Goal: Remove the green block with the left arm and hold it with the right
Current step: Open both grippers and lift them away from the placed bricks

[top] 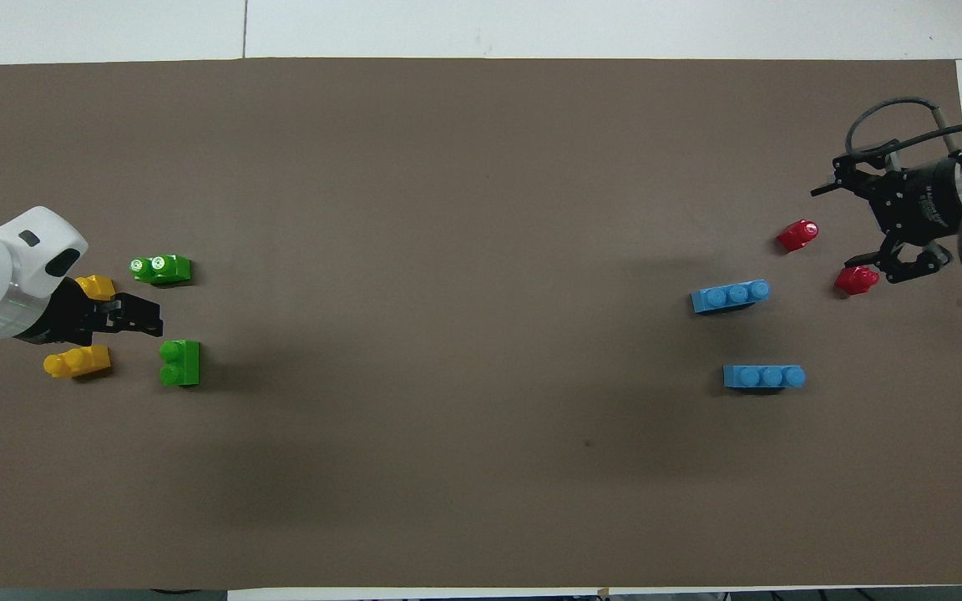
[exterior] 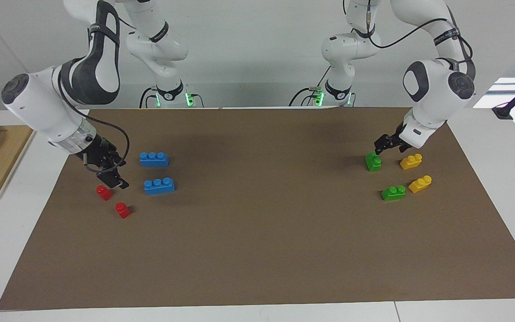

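We see the left gripper (exterior: 385, 145) high over the brown mat (exterior: 262, 250), at the left arm's end of the table. Its tips are well above the green block (exterior: 373, 162), the green one nearer to the robots. The gripper is open and not touching it. The other green block (exterior: 393, 192) sits farther from the robots, and two yellow blocks (exterior: 411, 161) lie close by. The right gripper (exterior: 113, 176) hangs high above a red block (exterior: 103, 192), and we cannot tell how wide it is.
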